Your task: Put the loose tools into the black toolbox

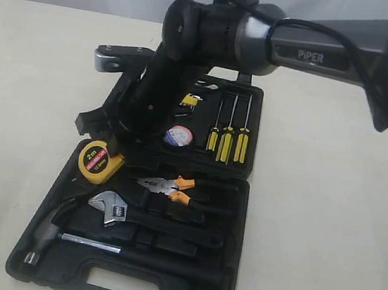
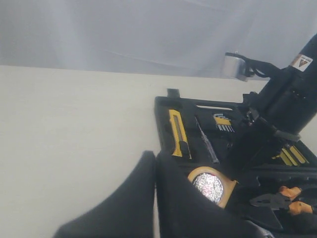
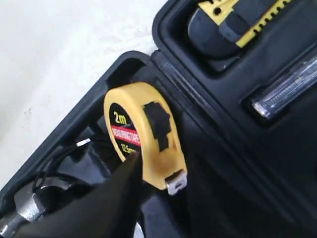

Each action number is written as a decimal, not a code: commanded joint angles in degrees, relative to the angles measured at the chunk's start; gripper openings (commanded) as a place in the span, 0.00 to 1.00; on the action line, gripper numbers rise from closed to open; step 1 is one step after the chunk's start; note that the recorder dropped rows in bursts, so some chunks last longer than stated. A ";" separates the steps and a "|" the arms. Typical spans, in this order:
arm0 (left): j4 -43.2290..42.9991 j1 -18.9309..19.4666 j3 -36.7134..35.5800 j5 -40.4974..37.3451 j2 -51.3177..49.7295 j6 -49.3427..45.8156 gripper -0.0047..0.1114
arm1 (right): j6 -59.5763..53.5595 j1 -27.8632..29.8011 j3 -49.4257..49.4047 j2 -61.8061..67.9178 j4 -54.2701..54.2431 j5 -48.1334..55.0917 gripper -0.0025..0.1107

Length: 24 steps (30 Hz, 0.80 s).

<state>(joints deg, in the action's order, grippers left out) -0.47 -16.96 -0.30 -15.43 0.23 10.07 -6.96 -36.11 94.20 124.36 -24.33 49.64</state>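
The black toolbox lies open. My right gripper reaches across to its left edge and is shut on the yellow "2m" tape measure, which stands tilted on edge over the corner recess. One dark finger presses its labelled face; the other is lost against the black case. The orange-handled pliers lie in the lower half, the pale tape roll and the yellow-black utility knife in the upper half. My left gripper is held shut and empty, up clear of the case.
A steel hammer and an adjustable wrench rest in the lower half. Three yellow-handled screwdrivers and small hex keys sit in the upper half. The right arm spans the case from the right. Pale tabletop surrounds it.
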 commanded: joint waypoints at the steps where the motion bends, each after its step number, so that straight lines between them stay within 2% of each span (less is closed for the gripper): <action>1: 0.47 -0.26 0.30 -0.18 -0.23 -0.02 0.04 | 0.31 -0.68 0.36 -0.05 0.42 1.76 0.29; 8: 0.47 -0.26 0.30 -0.18 -0.23 -0.02 0.04 | -1.21 -3.39 0.36 2.07 -1.62 4.22 0.29; 15: 0.47 -0.26 0.30 -0.18 -0.23 -0.02 0.04 | -11.08 -3.34 0.88 1.30 -14.28 9.53 0.29; 21: 0.47 -0.26 0.30 -0.18 -0.23 -0.02 0.04 | -11.47 -3.34 5.00 0.66 -13.49 9.24 0.29; 24: 0.47 -0.26 0.30 -0.18 -0.23 -0.02 0.04 | -11.47 -3.34 5.43 0.66 -11.02 5.61 0.29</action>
<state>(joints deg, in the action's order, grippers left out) -0.47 -16.96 -0.30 -15.43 0.23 10.07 -17.78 -39.66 98.99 125.56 -37.44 57.88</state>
